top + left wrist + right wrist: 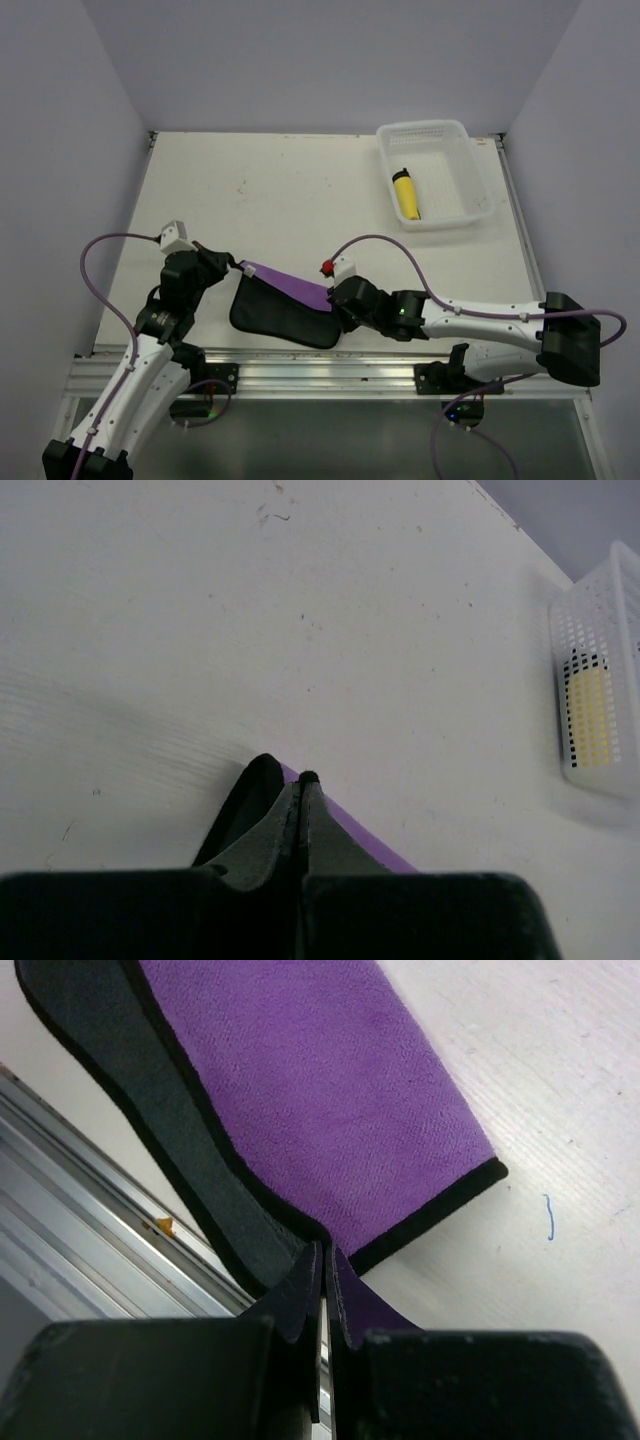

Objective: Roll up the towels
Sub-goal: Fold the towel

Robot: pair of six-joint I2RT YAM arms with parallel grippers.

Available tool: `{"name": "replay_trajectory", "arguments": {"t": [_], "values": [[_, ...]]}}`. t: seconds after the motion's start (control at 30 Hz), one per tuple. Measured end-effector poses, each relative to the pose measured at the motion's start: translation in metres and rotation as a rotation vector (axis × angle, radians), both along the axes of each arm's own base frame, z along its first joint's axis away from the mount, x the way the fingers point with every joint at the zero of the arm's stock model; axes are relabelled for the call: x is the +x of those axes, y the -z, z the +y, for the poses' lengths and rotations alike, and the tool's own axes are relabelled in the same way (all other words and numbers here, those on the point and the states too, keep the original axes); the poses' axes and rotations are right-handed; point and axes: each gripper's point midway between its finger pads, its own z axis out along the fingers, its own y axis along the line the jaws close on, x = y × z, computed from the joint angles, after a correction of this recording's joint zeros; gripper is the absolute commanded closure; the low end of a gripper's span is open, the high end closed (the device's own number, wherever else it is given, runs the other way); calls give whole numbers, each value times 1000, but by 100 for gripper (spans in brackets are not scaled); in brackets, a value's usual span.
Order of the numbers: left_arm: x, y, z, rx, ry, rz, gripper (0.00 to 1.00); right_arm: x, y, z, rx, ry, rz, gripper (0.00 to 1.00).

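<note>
Purple towel (292,284) clamped in left gripper (241,267) and right gripper (334,302); yellow bottle (407,197) unscreened only overhead.

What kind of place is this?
Probably a robot lab bench: a white table boxed in by plain walls, with left arm and right arm bolted to a metal rail, both holding a purple towel.
</note>
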Motion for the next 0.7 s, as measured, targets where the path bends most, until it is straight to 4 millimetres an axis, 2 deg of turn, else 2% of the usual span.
{"name": "replay_trajectory", "arguments": {"t": [0.37,0.7], "values": [[-4,3,-1,-22,-3,18,100,-31,8,14,30,-102,70,100],[-11,7,0,-36,-10,26,100,-41,19,13,31,-124,103,100]]}}
